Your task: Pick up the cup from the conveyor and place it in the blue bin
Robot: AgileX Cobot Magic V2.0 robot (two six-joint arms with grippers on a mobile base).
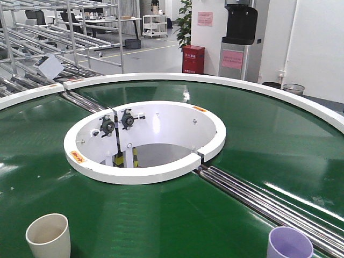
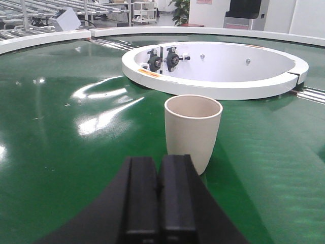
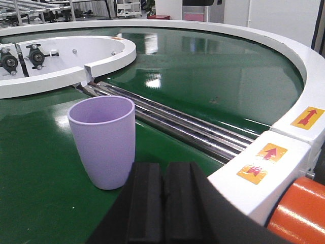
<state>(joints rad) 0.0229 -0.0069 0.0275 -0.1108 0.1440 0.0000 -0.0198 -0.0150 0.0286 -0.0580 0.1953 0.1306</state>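
Observation:
A cream cup (image 1: 49, 235) stands upright on the dark green conveyor (image 1: 258, 140) at the near left. In the left wrist view the cream cup (image 2: 193, 131) is just beyond and slightly right of my left gripper (image 2: 159, 170), whose black jaws are pressed together and empty. A lilac cup (image 1: 289, 243) stands upright at the near right. In the right wrist view the lilac cup (image 3: 103, 140) is just ahead and left of my right gripper (image 3: 163, 175), which is shut and empty. The blue bin is out of view.
The white circular wall (image 1: 145, 140) rings the central hole. Steel rollers (image 1: 269, 201) run from it toward the near right, close behind the lilac cup. The white outer rim (image 3: 284, 147) with arrow stickers lies right of my right gripper. Metal racks (image 1: 64, 32) stand beyond.

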